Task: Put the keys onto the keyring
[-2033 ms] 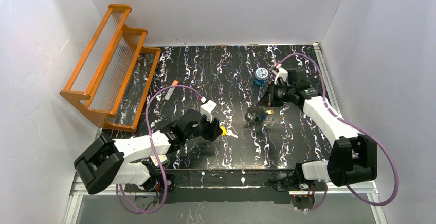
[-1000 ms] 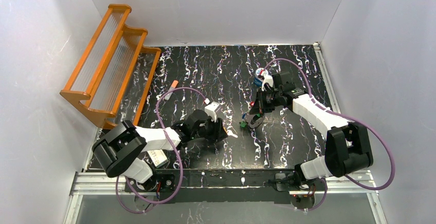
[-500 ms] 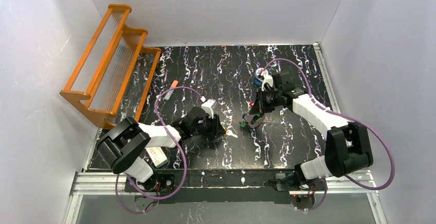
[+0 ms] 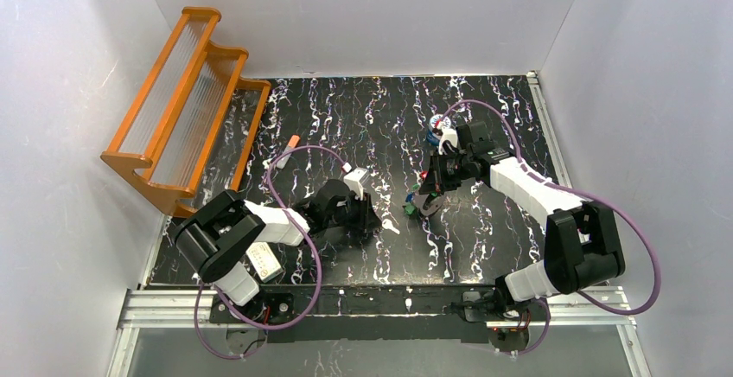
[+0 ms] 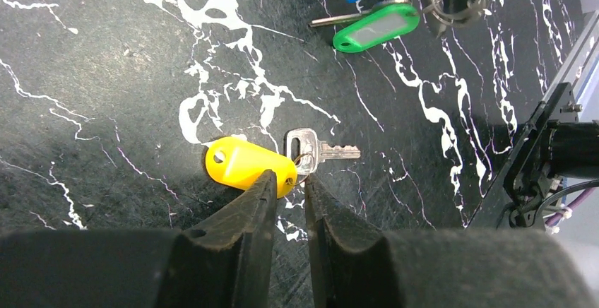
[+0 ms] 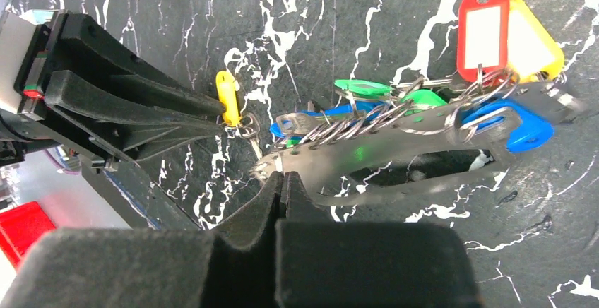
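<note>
Yellow-tagged key (image 5: 244, 163) lay flat on the counter (image 5: 106, 75), the left hand (image 5: 288, 181) narrowly apart astride its ring end. At its 1 o'clock the right hand (image 6: 281, 181) was clamped shut on the keyring (image 6: 367, 151), with green, blue and red keys (image 6: 484, 32) strung on it.

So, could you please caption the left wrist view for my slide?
Left tool, nearly shut, poised at a yellow-tagged key on the black table.

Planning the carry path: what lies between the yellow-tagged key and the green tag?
Nothing but bare marbled tabletop; the left wrist view shows the stretch from the yellow-tagged key to the green tag clear.
</note>
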